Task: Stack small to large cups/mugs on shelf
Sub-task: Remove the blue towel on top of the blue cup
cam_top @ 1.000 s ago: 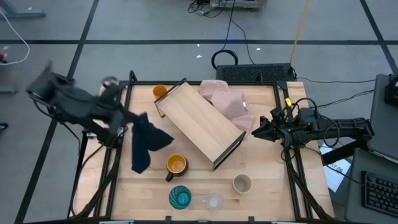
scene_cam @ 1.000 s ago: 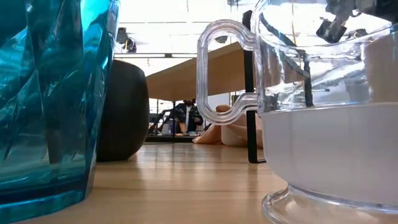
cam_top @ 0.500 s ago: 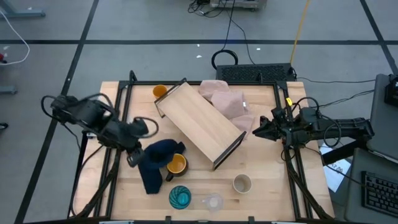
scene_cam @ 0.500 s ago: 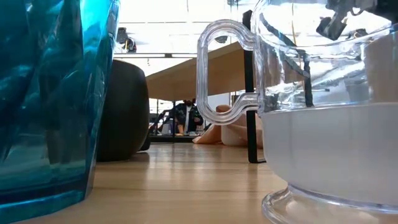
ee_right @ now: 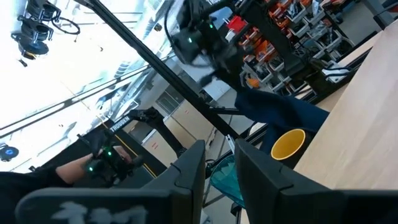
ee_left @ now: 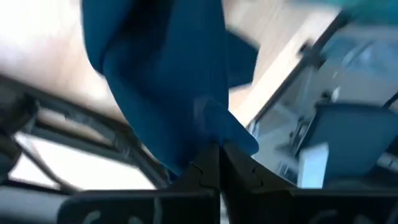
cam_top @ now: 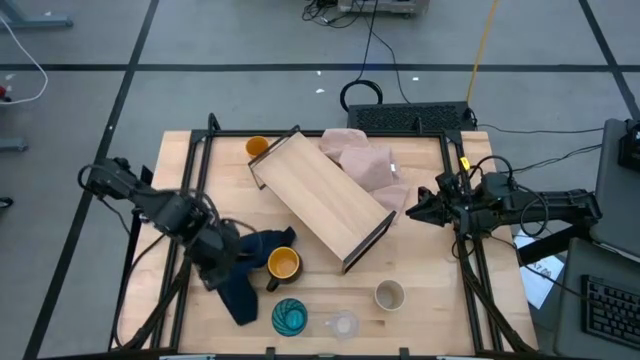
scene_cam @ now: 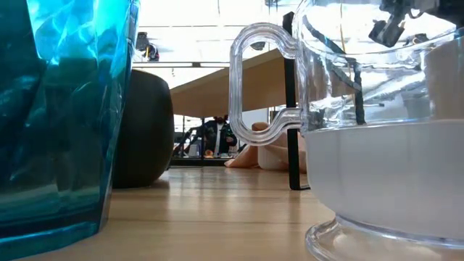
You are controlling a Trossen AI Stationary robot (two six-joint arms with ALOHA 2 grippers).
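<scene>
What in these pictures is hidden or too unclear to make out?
- White mug: shows plainly only in the high view, to the right of the clear cup.
- Yellow mug, high view: its handle side is in view, beside the blue cloth that the left gripper pinches.
- Low view: the teal tumbler and clear cup fill the picture and block most of the table.
- Right gripper: waits at the table's right edge; nothing shows between its fingers.

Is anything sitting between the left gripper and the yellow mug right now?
Yes. The left gripper is shut on a dark blue cloth, which hangs between it and the yellow mug, touching the mug's near side.
</scene>
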